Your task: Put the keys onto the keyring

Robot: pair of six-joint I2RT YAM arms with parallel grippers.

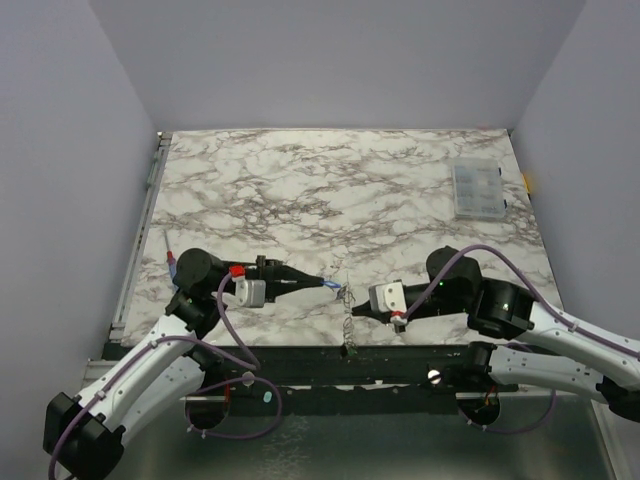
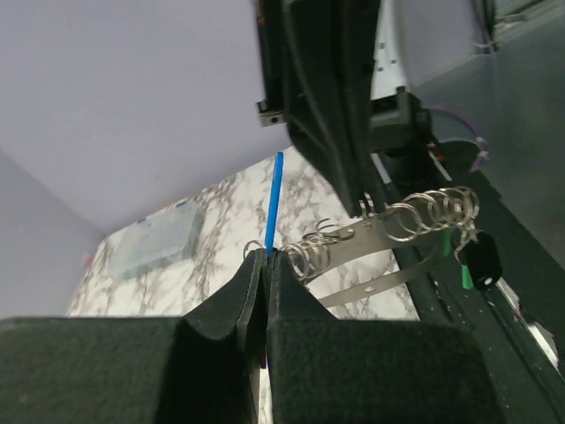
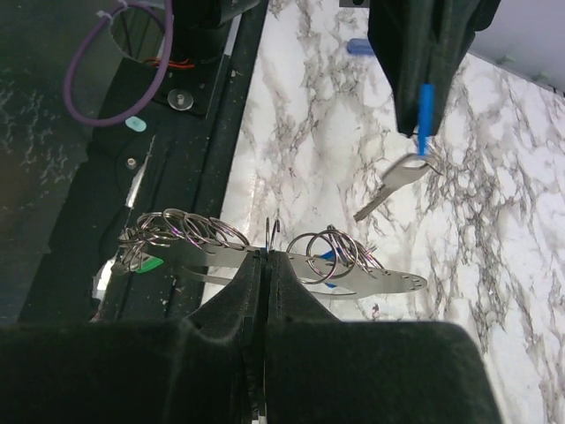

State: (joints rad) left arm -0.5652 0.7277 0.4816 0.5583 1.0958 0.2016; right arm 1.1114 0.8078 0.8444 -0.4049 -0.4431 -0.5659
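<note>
Right gripper [image 3: 265, 258] clenched on keyring [image 3: 393, 280] mid-span, held in air over near edge of table [image 1: 330, 190]. Left gripper [image 2: 267, 258] clenched on blue key [image 3: 425, 110] by plastic head, blade left free, just beside keyring. Black key [image 2: 481, 259] and green key [image 2: 464, 276] seen hanging at one end of keyring. Keyring judged light, stiff, slippery; best gripped flat on strip. Key tiny, likely to pivot in pads. Room tight between grippers; open table behind, box [image 1: 476, 189] well apart
</note>
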